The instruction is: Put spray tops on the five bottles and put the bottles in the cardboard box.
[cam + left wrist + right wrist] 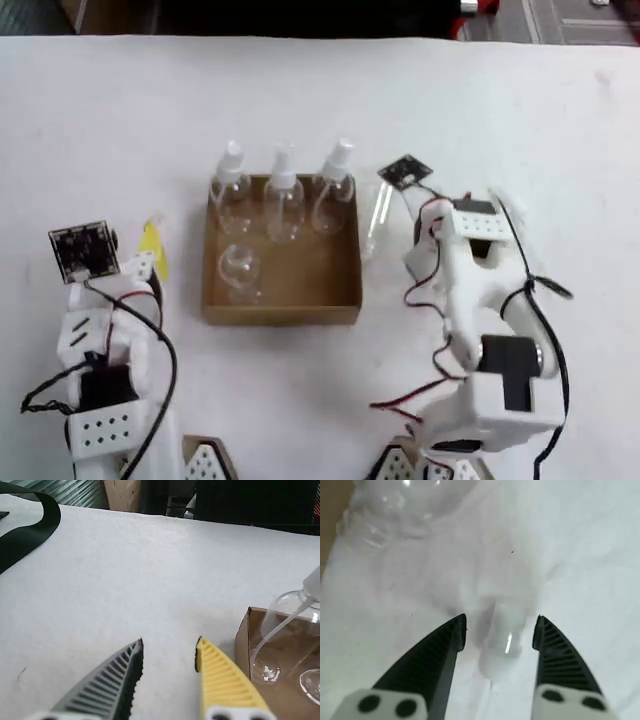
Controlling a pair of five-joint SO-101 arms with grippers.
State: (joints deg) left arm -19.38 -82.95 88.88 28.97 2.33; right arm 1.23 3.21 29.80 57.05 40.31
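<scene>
Bottles [283, 205] are standing three abreast along the far wall of the cardboard box [282, 308] in the high view, the left gripper [168, 655] is hovering released beside the box corner in its wrist view, and the right gripper [500, 627] is gaping around a spray top [502, 647] on the table [600, 555] in its own.

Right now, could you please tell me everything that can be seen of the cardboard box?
The cardboard box is brown, roughly square, shallow and open on top, with low walls of plain cardboard. It lies flat on the white table. Inside it, three clear bottles with white spray tops stand in a row along its far wall, and a fourth bottle, clear and without a top, stands nearer the front wall.
</scene>
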